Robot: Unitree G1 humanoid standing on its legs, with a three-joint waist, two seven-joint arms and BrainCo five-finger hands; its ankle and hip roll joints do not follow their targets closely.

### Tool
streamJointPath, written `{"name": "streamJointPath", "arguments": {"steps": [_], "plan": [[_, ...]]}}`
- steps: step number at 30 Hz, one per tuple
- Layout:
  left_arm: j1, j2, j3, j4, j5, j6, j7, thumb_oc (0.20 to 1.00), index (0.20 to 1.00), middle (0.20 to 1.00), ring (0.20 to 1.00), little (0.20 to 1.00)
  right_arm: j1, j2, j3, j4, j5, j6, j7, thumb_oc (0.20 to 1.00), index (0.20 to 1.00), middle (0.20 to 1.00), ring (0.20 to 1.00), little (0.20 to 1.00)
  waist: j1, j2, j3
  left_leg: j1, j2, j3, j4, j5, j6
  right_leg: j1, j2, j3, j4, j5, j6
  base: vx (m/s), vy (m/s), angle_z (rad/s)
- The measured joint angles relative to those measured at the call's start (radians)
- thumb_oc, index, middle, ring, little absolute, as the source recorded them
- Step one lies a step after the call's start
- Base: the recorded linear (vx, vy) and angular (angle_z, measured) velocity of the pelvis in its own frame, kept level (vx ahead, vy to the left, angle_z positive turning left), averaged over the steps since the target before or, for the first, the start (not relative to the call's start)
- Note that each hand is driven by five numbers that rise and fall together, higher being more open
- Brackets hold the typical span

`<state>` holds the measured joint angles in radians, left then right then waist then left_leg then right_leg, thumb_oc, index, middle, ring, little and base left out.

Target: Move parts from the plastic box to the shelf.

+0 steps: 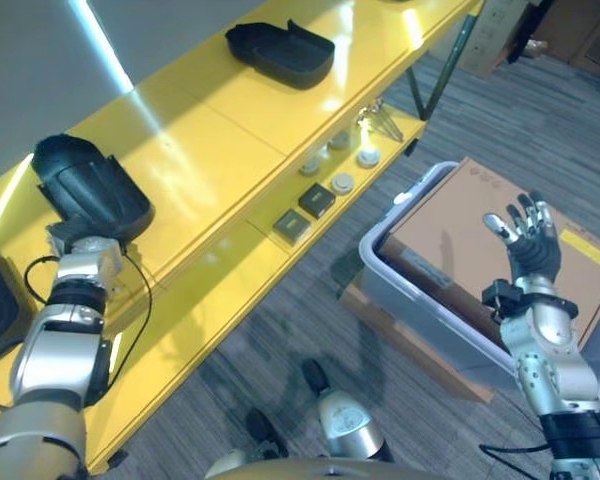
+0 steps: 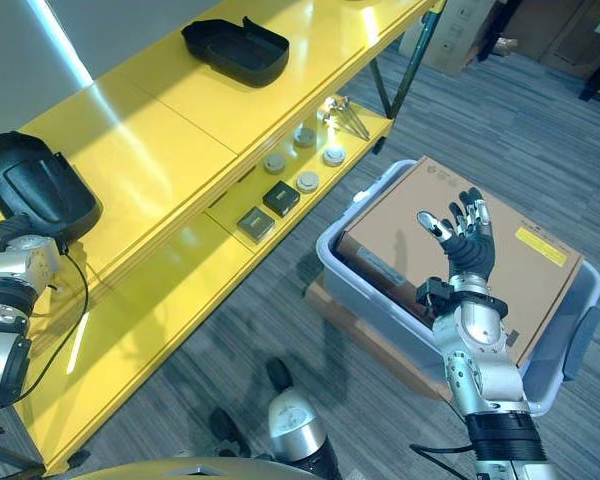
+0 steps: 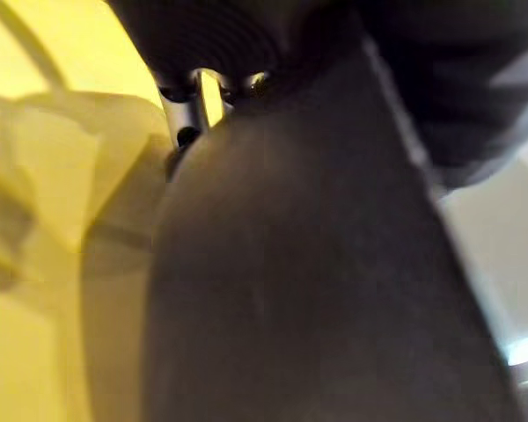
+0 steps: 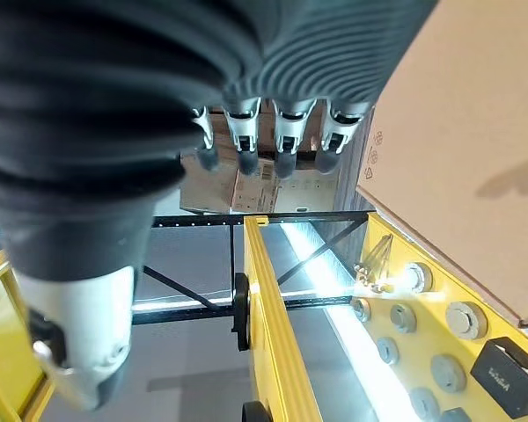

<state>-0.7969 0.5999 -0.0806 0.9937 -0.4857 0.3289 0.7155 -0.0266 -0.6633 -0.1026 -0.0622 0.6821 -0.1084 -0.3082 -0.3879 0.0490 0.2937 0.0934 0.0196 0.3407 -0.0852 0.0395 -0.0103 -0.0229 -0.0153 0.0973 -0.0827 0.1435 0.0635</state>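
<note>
A black moulded part (image 1: 90, 188) lies on the yellow shelf's top board (image 1: 220, 150) at the near left. My left hand (image 1: 76, 238) is tucked under its near end, and the part's dark surface (image 3: 290, 290) shows very close in the left wrist view. A second black part (image 1: 280, 52) rests farther along the same board. The grey plastic box (image 1: 405, 295) stands on a cardboard box at the right, with a brown cardboard sheet (image 1: 450, 230) across its top. My right hand (image 1: 528, 238) hovers above that cardboard, open with its fingers spread and holding nothing.
The lower yellow board (image 1: 230, 290) carries two small black square blocks (image 1: 317, 200), several round metal discs (image 1: 342, 183) and some thin metal pieces (image 1: 380, 122). Grey plank floor lies between shelf and box. Cardboard boxes (image 2: 455, 40) stand at the far end.
</note>
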Motion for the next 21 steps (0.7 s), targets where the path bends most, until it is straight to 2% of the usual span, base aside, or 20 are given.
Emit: {"name": "streamJointPath", "arguments": {"steps": [13, 14, 16, 21], "plan": [[-0.014, 0.004, -0.001, 0.000, -0.001, -0.025, 0.000, 0.200, 0.200, 0.200, 0.200, 0.200, -0.009, 0.000, 0.000, 0.001, 0.000, 0.008, 0.001, 1.000, 1.000, 1.000, 1.000, 1.000, -0.005, -0.016, 0.012, 0.005, 0.000, 0.000, 0.000, -0.006, -0.009, 0.005, 0.000, 0.001, -0.005, -0.004, 0.000, 0.02, 0.003, 0.00], [-0.019, 0.001, -0.003, -0.003, -0.001, -0.026, 0.000, 0.200, 0.200, 0.200, 0.200, 0.200, -0.017, -0.003, 0.000, 0.001, 0.000, 0.008, 0.001, 1.000, 1.000, 1.000, 1.000, 1.000, -0.007, -0.019, 0.015, 0.005, 0.000, 0.001, 0.006, 0.003, 0.001, 0.004, 0.000, 0.000, 0.000, 0.000, 0.001, 0.00, 0.000, 0.00], [-0.032, -0.005, -0.010, -0.002, -0.001, -0.029, 0.012, 0.200, 0.200, 0.200, 0.200, 0.200, -0.019, -0.007, 0.000, 0.001, 0.000, 0.008, 0.001, 1.000, 1.000, 1.000, 1.000, 1.000, -0.006, -0.023, 0.019, 0.004, -0.001, -0.001, 0.000, -0.005, -0.008, 0.004, -0.001, 0.000, -0.005, -0.006, -0.001, 0.04, 0.017, 0.00], [-0.054, -0.030, -0.010, -0.003, -0.012, -0.036, 0.051, 0.200, 0.200, 0.200, 0.200, 0.200, -0.020, -0.007, 0.001, 0.002, -0.001, 0.008, 0.001, 1.000, 1.000, 1.000, 1.000, 1.000, -0.015, -0.023, 0.019, 0.004, -0.001, 0.000, 0.000, -0.002, -0.002, 0.004, -0.001, 0.001, 0.000, -0.004, 0.001, 0.00, -0.001, 0.00]]}}
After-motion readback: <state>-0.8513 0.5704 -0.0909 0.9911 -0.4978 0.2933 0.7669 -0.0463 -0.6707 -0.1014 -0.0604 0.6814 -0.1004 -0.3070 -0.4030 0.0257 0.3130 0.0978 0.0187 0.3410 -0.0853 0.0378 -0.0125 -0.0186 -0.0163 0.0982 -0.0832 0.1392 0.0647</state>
